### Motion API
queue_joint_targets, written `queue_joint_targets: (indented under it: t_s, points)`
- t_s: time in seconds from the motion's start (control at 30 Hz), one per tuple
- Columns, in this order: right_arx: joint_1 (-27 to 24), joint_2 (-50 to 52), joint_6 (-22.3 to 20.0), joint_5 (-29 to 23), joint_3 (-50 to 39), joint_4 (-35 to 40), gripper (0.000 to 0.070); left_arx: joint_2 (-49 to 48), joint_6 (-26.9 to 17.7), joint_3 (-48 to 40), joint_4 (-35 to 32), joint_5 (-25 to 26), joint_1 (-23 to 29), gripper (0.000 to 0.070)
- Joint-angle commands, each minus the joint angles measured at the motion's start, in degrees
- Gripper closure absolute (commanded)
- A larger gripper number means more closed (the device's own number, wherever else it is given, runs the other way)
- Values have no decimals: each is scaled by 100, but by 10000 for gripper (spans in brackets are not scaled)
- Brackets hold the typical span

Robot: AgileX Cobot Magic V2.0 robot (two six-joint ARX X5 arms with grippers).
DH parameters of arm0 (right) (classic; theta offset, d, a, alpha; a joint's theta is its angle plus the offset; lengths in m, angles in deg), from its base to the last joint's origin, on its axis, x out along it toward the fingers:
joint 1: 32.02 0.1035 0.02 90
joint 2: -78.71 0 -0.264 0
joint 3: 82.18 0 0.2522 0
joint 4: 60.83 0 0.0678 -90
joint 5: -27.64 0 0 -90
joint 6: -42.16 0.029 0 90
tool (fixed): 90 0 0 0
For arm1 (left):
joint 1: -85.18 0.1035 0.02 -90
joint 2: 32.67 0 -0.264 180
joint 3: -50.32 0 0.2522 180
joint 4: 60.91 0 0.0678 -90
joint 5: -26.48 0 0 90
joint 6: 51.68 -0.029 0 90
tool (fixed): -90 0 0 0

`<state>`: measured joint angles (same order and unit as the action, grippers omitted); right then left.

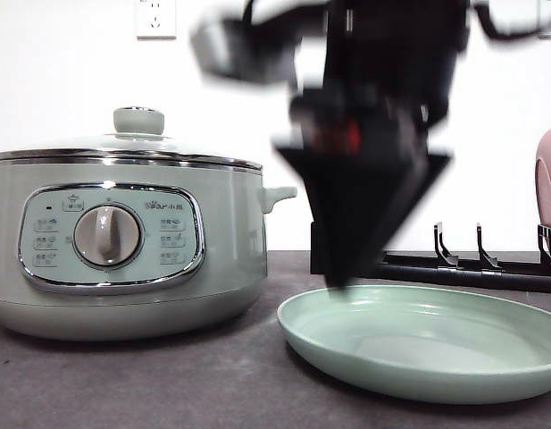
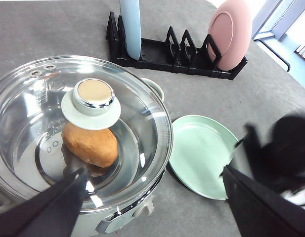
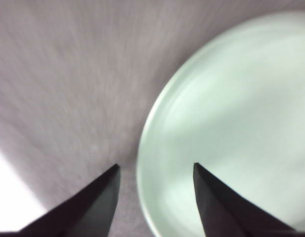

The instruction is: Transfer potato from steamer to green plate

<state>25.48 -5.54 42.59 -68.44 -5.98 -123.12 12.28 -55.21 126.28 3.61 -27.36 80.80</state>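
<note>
We find the steamer (image 1: 123, 241) standing on the dark counter (image 1: 168, 384) with its glass lid (image 2: 43, 123) seated and closed; through the glass, in the left wrist view, we see the potato (image 2: 90, 144) lying on the perforated tray inside, beneath the lid knob (image 2: 94, 94); the green plate (image 1: 427, 344) lies flat on the counter just beside the steamer, and we see nothing on it; behind them a black dish rack (image 2: 177, 57) holds a blue plate (image 2: 131, 27) and a pink plate (image 2: 231, 32) on edge; the right hand (image 3: 157, 170) hangs blurred above the near rim of the green plate, its fingers spread and holding nothing; the left hand (image 2: 154, 185) hovers over the steamer's edge, fingers wide apart, likewise unladen.
</note>
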Motion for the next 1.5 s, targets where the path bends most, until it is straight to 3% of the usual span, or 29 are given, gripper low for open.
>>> queue_joint_targets:
  t_s: [0.0,0.17,0.27,0.57,0.97,1.23,1.47]
  points:
    - [-31,193,16,5,244,49,405,35,-3,125,-63,33,-13,143]
    - [-377,816,-93,134,740,57,405,35,-2,125,-63,33,-13,143]
    - [-672,1059,-131,650,1058,101,405,35,7,125,-63,33,-13,143]
    - [-1718,1308,-105,3656,1429,690,405,35,30,125,-61,33,-13,143]
    - [-2018,1305,-129,3759,1429,625,405,35,131,125,-61,31,-13,143]
    - [-2020,1305,-131,3757,1429,562,405,150,470,187,-148,-207,-20,145]
    - [-2018,1305,-131,3756,1429,562,405,1098,517,1254,306,-739,-323,145]
